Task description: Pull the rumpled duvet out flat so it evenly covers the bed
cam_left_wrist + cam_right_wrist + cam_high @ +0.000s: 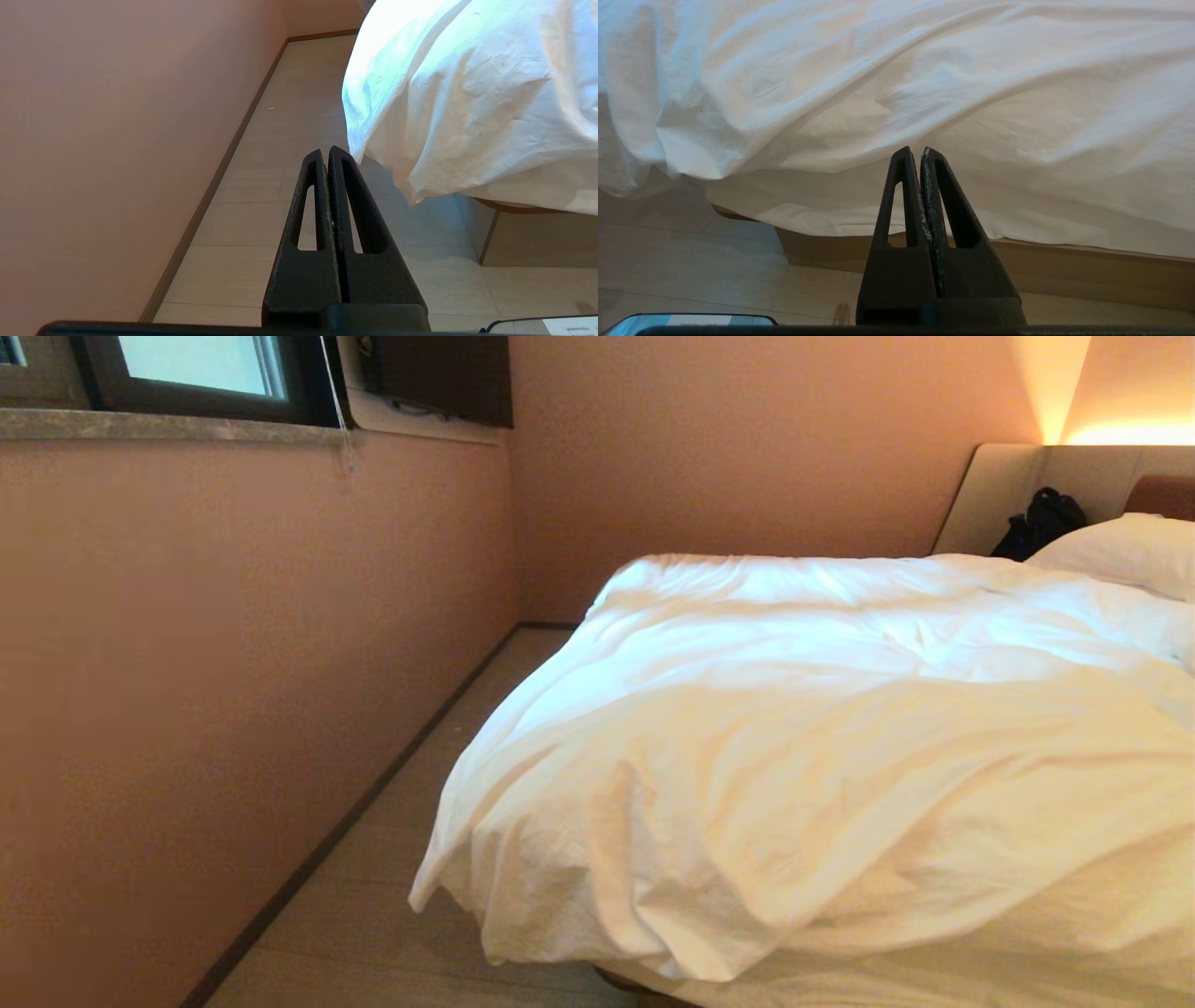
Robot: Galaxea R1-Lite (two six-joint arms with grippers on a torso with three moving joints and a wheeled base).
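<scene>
Both my claws, left gripper [325,154] and right gripper [915,154], are clenched empty, short of the puffy white creased duvet [840,737] bunched over the tan-based bed [1064,270]; I should open wide and pinch its hanging hem.

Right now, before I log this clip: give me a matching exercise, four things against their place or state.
Things:
1. duvet
2. black bag
3. left gripper
4. pillow

Places or states:
A. shut, over the floor by the wall
B. rumpled, corner hanging off the bed
C. against the headboard padding
D. at the bed's head, right edge of the head view

Pairs: 1-B, 2-C, 3-A, 4-D
</scene>
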